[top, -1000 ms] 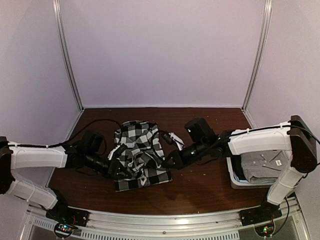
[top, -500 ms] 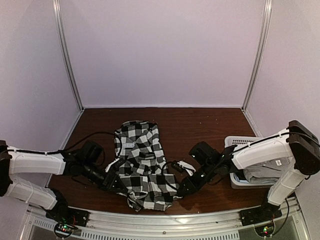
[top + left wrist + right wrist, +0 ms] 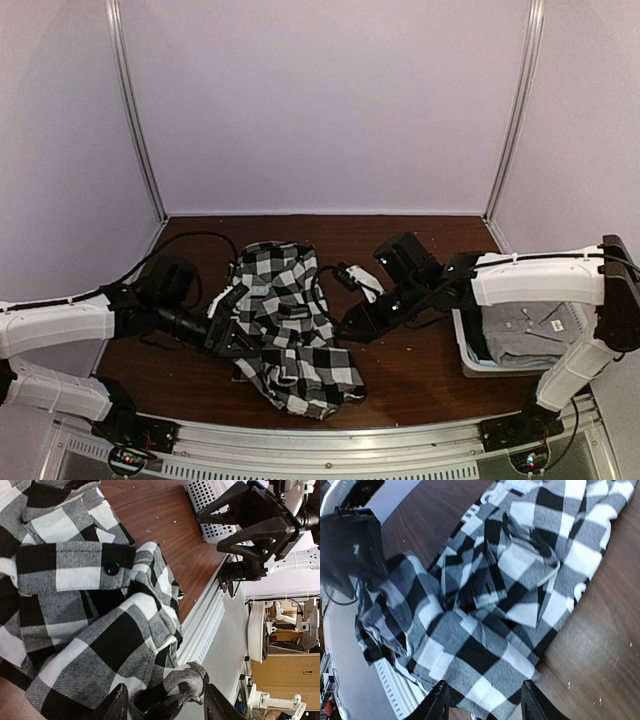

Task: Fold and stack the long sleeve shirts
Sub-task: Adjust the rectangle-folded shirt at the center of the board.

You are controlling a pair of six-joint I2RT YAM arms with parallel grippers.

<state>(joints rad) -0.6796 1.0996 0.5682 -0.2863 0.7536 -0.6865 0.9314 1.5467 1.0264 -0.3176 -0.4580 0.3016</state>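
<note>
The black-and-white checked shirt (image 3: pixel 285 320), soft woven cloth in large squares, lies rumpled on the dark wood-grain bench (image 3: pixel 400 370), reaching from close to its far edge to the near edge between the two pincers. Both white arms stretch low and inward from the bench's side edges: the left pincer (image 3: pixel 228 330) is against the shirt's left side, jaws parted around a bunched cuff, and the right pincer (image 3: pixel 352 325) is just off its right side, jaws apart, gripping nothing. The plain grey shirt (image 3: pixel 525 330) rests folded in the white lattice basket (image 3: pixel 470 365) at the near right corner.
</note>
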